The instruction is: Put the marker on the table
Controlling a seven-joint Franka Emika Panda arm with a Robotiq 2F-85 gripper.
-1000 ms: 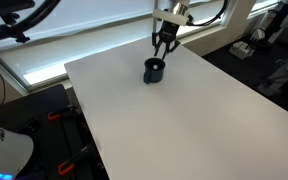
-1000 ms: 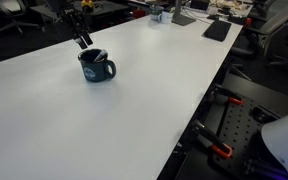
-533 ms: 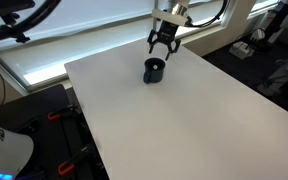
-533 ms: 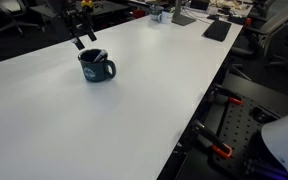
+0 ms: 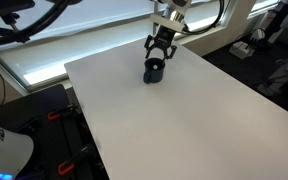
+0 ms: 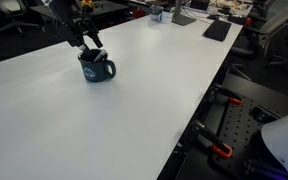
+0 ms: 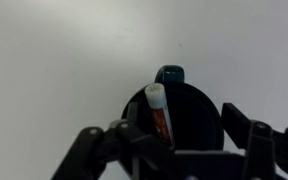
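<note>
Wrist view: marker (image 7: 158, 112) stands in the dark mug (image 7: 196, 120), leaning against the inner wall. White end is up, orange-red barrel below it, lower end hidden inside the mug. The marker is not on the tabletop (image 7: 54, 60). The mug handle (image 7: 170, 73) points toward the top of the frame.

Fingers (image 7: 89, 148) are spread, one on each side of the frame, with the marker's top in the gap between them. I see nothing pinched. No contact with the marker is visible, and I cannot tell whether the fingers touch the mug rim.

Both exterior views: mug (image 5: 155, 71) (image 6: 96, 67) sits upright on the white tabletop (image 5: 184, 120) (image 6: 134, 110), nearer the far edge than the near one. The fingers (image 5: 152, 46) (image 6: 84, 39) hang directly over the mug's mouth, tips at about rim height. The arm (image 5: 169, 15) comes down from above and behind the mug. The marker's pale top is small but visible in these two views.
</note>
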